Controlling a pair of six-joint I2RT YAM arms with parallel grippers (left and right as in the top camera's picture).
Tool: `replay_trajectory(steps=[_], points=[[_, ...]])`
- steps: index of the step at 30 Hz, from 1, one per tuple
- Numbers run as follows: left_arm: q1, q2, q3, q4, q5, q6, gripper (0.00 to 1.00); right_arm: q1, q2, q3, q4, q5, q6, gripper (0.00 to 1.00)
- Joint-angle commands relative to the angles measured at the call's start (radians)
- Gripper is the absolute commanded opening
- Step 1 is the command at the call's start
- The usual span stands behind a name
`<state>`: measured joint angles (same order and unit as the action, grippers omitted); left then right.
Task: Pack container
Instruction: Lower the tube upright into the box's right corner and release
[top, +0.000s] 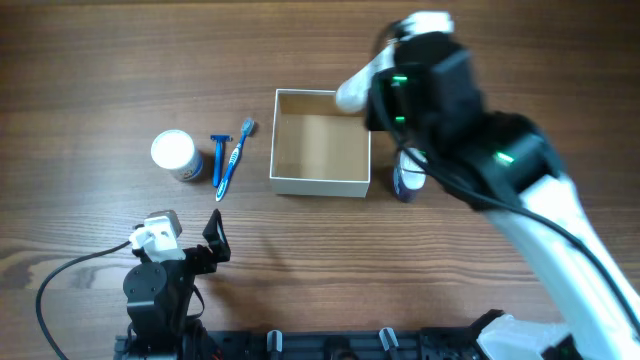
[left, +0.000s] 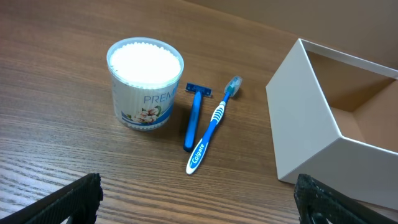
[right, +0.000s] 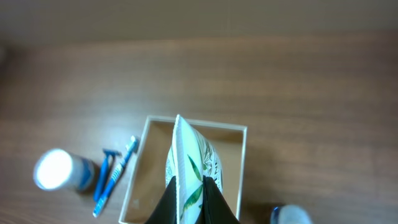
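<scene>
The container (top: 320, 185) is a square shallow box with white walls and a tan inside, at the table's middle. It also shows in the left wrist view (left: 305, 124) and the right wrist view (right: 211, 123). My right gripper (right: 189, 186) is shut on a white tube with green leaf print (right: 186, 149) and holds it above the box's inside. In the overhead view the right gripper (top: 385, 95) hangs over the box's far right corner with the tube (top: 352, 92). My left gripper (top: 190, 240) (left: 199, 211) is open and empty, near the front left.
Left of the box lie a blue toothbrush (top: 232, 160) (left: 211, 127), a blue razor (top: 216, 158) (left: 193, 118) and a round white-lidded jar (top: 176, 153) (left: 144, 81). A small blue-and-white bottle (top: 405, 183) (right: 292, 216) stands right of the box.
</scene>
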<state>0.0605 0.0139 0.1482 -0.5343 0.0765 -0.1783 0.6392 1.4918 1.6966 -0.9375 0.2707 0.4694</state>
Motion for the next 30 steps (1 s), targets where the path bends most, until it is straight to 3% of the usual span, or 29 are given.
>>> replay_trajectory(steps=[1, 7, 18, 19, 21, 23, 27, 30], points=[[-0.005, -0.009, -0.002, 0.003, -0.006, -0.01, 1.0, 0.02, 0.129, 0.003, 0.013, 0.059, 0.032, 0.04], [-0.005, -0.009, -0.002, 0.003, -0.006, -0.01, 1.0, -0.004, 0.285, 0.003, 0.054, 0.182, 0.031, 0.04], [-0.004, -0.009, -0.002, 0.003, -0.006, -0.01, 1.0, -0.061, 0.405, 0.003, 0.124, 0.082, 0.028, 0.04], [-0.005, -0.009, -0.002, 0.003, -0.006, -0.01, 1.0, -0.065, 0.405, 0.003, 0.129, 0.079, 0.027, 0.11], [-0.005, -0.009, -0.002, 0.003, -0.006, -0.01, 1.0, -0.071, 0.405, 0.003, 0.144, 0.08, 0.026, 0.42], [-0.005, -0.009, -0.002, 0.003, -0.006, -0.01, 1.0, -0.073, 0.397, 0.003, 0.167, 0.077, 0.005, 0.62], [-0.005, -0.009, -0.002, 0.003, -0.006, -0.01, 1.0, -0.075, 0.325, 0.003, 0.191, 0.08, -0.054, 0.79], [-0.005, -0.009, -0.002, 0.003, -0.006, -0.01, 1.0, -0.078, 0.225, 0.003, 0.144, 0.08, -0.05, 0.83]])
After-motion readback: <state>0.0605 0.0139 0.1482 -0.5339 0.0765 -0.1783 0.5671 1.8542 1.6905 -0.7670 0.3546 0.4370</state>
